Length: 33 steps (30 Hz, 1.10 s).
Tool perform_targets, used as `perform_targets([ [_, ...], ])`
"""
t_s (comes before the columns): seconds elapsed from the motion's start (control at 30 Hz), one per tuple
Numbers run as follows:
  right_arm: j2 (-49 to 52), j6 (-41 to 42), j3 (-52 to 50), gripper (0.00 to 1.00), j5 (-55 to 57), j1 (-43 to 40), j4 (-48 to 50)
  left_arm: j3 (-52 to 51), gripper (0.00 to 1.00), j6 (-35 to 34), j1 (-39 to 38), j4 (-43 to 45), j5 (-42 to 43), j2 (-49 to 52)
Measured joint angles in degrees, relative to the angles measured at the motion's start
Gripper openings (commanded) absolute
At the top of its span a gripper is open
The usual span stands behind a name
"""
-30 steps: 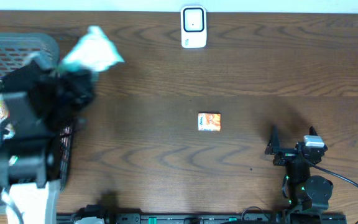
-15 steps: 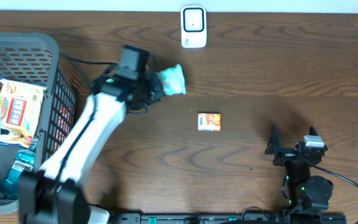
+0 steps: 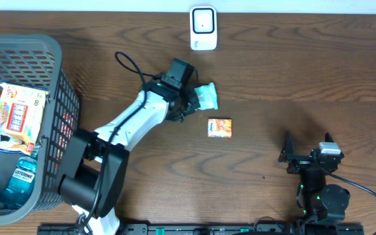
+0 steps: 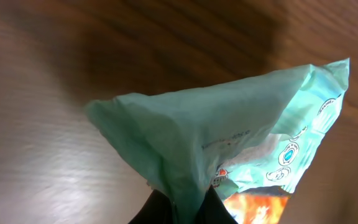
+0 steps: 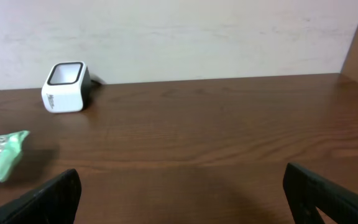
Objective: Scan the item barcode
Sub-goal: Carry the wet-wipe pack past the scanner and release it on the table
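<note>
Pinching the pale green packet [image 3: 207, 96] by one crimped end in the left gripper [image 3: 193, 100], jaws clenched tight on the film; holding it over the dark wooden table [image 3: 292, 72], between the white scanner [image 3: 203, 28] at the far edge and a small orange packet [image 3: 220, 128] lying flat near the middle; nearer the orange packet than the scanner, touching neither; seen from the left wrist as a fanned-out wedge of green film with printed round badges along one edge and a shadow on the wood behind; cannot tell whether lifted clear or brushing the surface; holding still above the table by the near right edge with the right gripper [image 3: 305, 149], fingers spread wide and released, facing the scanner across the wood; off to the left, a grey mesh basket [image 3: 25, 39] holding a yellow snack pack [image 3: 19, 109] and a blue-labelled bottle [image 3: 17, 181]
</note>
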Motion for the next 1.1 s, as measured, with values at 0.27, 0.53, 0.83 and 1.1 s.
perform_targets([
  [0.27, 0.0, 0.0, 0.0, 0.99, 0.0, 0.0, 0.0, 0.0, 0.07, -8.8, -3.2, 3.0, -0.2, 4.4],
  [0.53, 0.0, 0.0, 0.0, 0.99, 0.0, 0.0, 0.0, 0.0, 0.56, -12.4, -9.0, 5.9, -0.2, 5.1],
  [0.83, 0.0, 0.0, 0.0, 0.99, 0.0, 0.0, 0.0, 0.0, 0.71, -12.2, -8.2, 5.4, -0.2, 3.6],
  [1.1, 0.0, 0.0, 0.0, 0.99, 0.0, 0.0, 0.0, 0.0, 0.86, -3.2, -3.9, 5.2, -0.2, -10.4],
])
